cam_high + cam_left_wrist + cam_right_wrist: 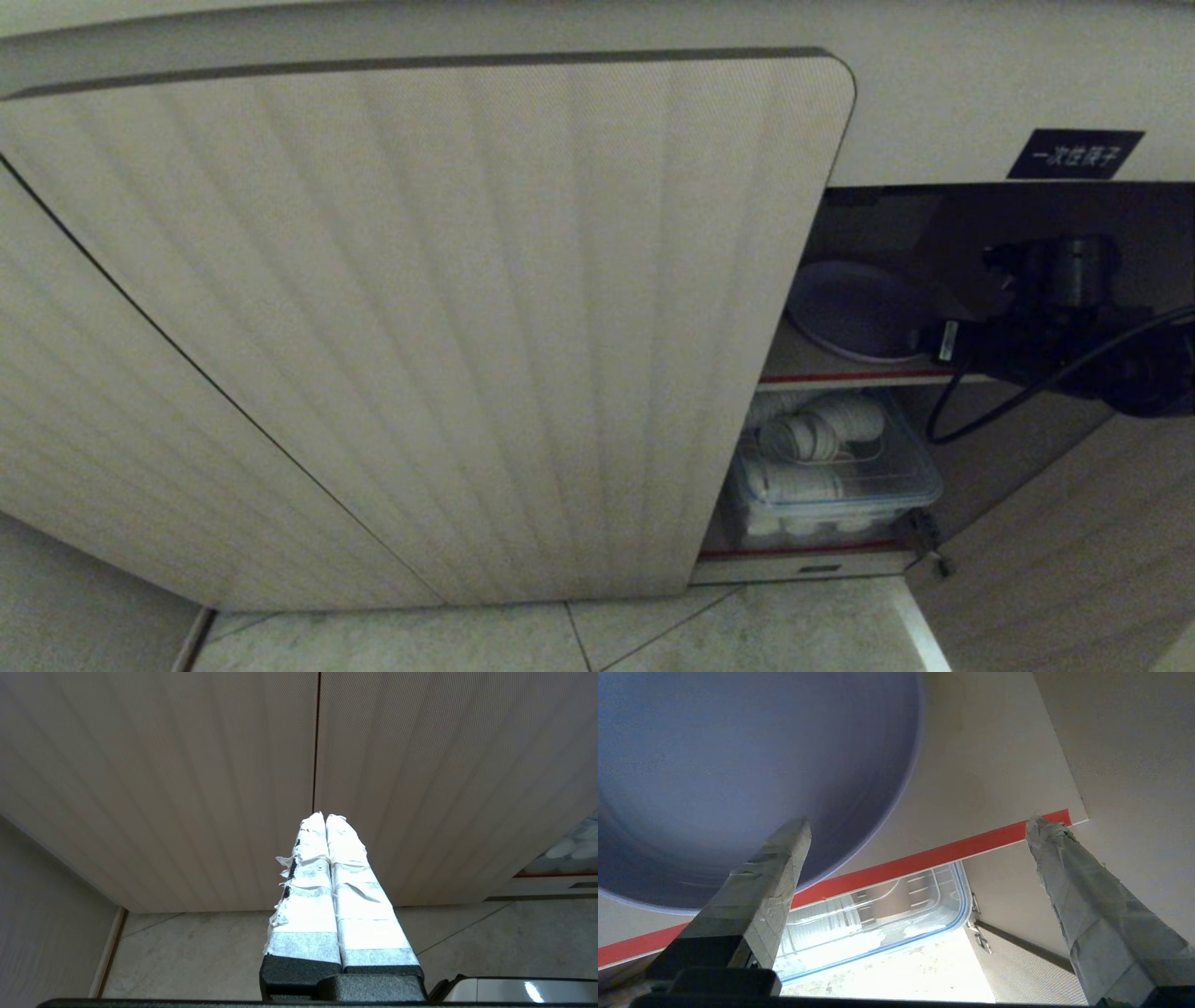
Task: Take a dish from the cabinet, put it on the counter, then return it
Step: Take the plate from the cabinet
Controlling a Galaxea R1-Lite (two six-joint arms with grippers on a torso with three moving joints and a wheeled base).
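Inside the beige ribbed-door cabinet [448, 317], the round lavender plastic dish [854, 308] lies flat on the red-edged shelf [850, 377].

Just beside the dish, at the shelf's front edge, the right gripper [915, 830] hangs with its taped fingers [777, 868] spread wide, holding nothing. Below the shelf sits a clear lidded plastic box [831, 471] with white round pieces stacked inside. Facing the cabinet's closed doors, the left gripper [325, 817] has its taped fingers pressed together, empty.

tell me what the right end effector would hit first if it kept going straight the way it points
Most likely the lavender dish on the red-edged shelf: the open right end effector points at its near rim, one finger already over it. Depth is unclear.
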